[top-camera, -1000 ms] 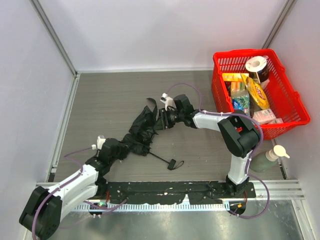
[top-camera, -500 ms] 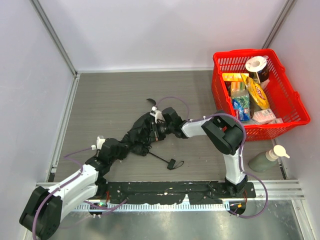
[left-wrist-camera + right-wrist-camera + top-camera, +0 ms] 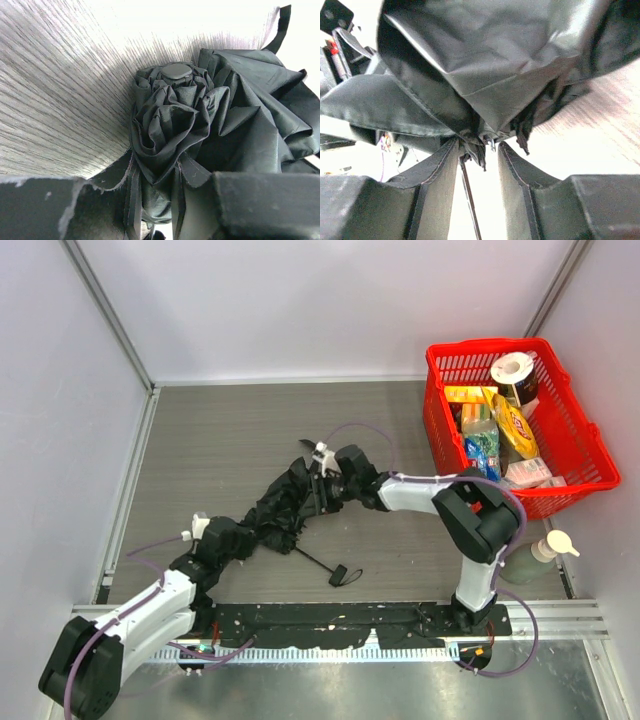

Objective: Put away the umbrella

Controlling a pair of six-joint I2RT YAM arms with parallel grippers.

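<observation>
The umbrella (image 3: 285, 508) is lying bunched at the middle of the table (image 3: 210, 430), left gripper (image 3: 240, 538) pinching its cap-end fabric, right gripper (image 3: 477, 150) jaws parted around the hem, needing a deeper, centred bite before closing.

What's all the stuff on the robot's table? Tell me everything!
umbrella: one, black, crumpled in the middle of the table.
basket: one, red, at the right side, full of groceries.
toilet roll: one, white, on top at the basket's far end.
yellow bag: one, yellow, inside the basket.
pump bottle: one, green with a white pump, by the basket's near corner.
table: one, grey wood grain.
left claw: one, black, shut on the umbrella's near end.
right claw: one, black, jaws apart at the umbrella's far fabric.
</observation>
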